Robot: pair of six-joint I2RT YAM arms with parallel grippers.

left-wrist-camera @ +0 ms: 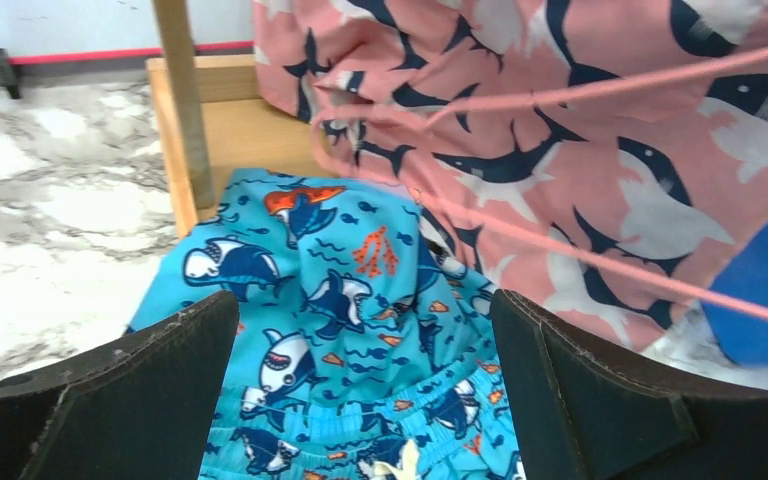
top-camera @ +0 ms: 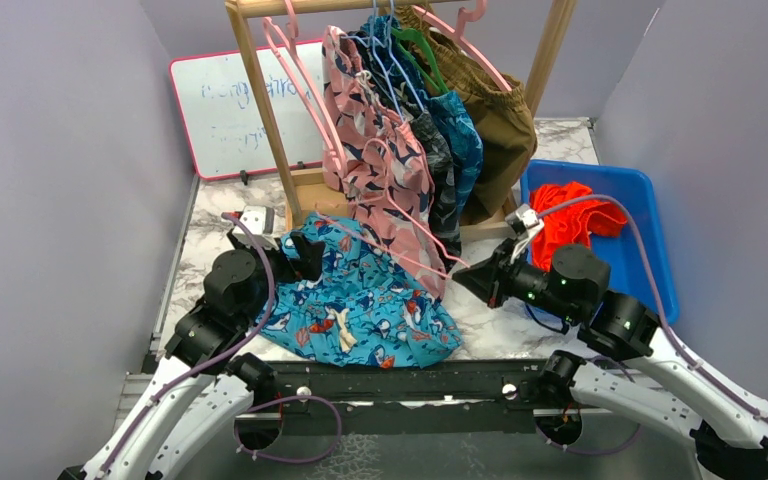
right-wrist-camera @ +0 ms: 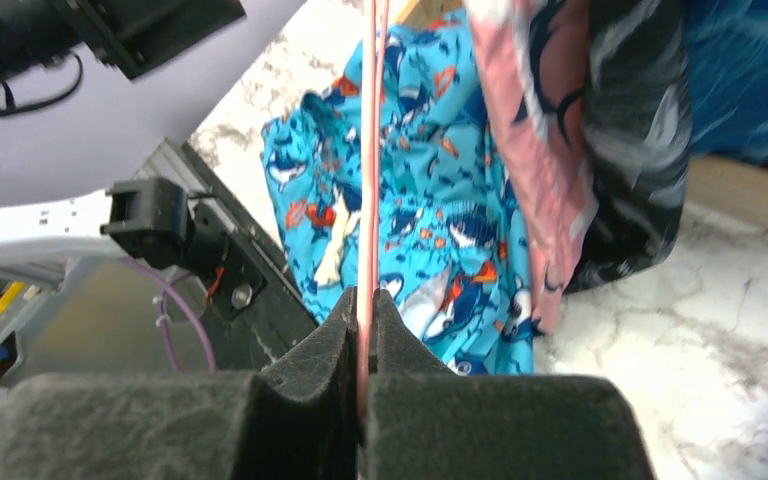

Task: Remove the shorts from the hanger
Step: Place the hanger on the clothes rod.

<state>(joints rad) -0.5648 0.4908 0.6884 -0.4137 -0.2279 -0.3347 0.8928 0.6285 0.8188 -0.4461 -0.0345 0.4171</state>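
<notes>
Blue cartoon-print shorts (top-camera: 360, 305) lie crumpled on the table in front of the rack. My left gripper (top-camera: 305, 255) is open high above them; in the left wrist view (left-wrist-camera: 360, 340) the shorts (left-wrist-camera: 340, 300) fill the space between the two fingers (left-wrist-camera: 160, 390). My right gripper (top-camera: 462, 272) is shut on the thin pink hanger (top-camera: 400, 250), seen pinched between the pads in the right wrist view (right-wrist-camera: 363, 320). The hanger wire (left-wrist-camera: 600, 265) runs across pink-and-navy shorts (top-camera: 380, 170) that hang from the rack. Orange shorts (top-camera: 570, 220) lie in the blue bin.
A wooden rack (top-camera: 260, 100) holds black patterned (top-camera: 442, 180), teal-blue (top-camera: 463, 140) and brown (top-camera: 500, 110) shorts on hangers, plus an empty pink hanger (top-camera: 295, 70). A blue bin (top-camera: 650, 230) stands at right. A whiteboard (top-camera: 225, 105) leans at the back left.
</notes>
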